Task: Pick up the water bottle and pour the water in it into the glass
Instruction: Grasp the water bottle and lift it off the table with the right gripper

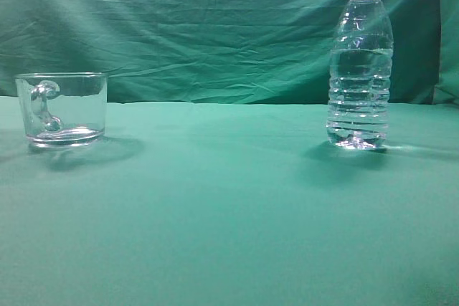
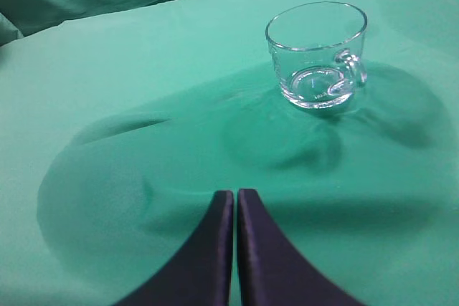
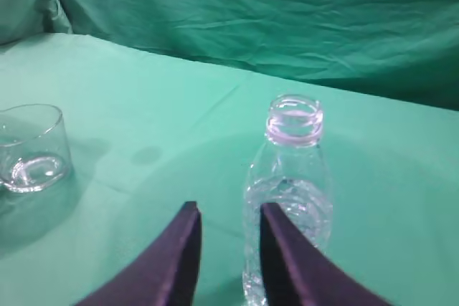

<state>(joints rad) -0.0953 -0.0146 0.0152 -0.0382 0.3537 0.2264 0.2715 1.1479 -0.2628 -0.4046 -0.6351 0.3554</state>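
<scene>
The water bottle [image 1: 359, 62] stands upright and uncapped on the right of the green table, with water [image 1: 358, 102] filling its lower part. It also shows in the right wrist view [image 3: 290, 191], just beyond my right gripper [image 3: 229, 209], which is open and empty, its right finger in front of the bottle's lower body. The glass [image 1: 63, 109] stands at the left, apparently empty, handle toward the camera. In the left wrist view the glass [image 2: 318, 54] sits ahead and to the right of my left gripper [image 2: 235, 195], which is shut and empty. Neither gripper shows in the exterior view.
A green cloth covers the table [image 1: 229, 206] and hangs as a wrinkled backdrop [image 1: 215, 26] behind it. The glass also shows at the left edge of the right wrist view [image 3: 32, 150].
</scene>
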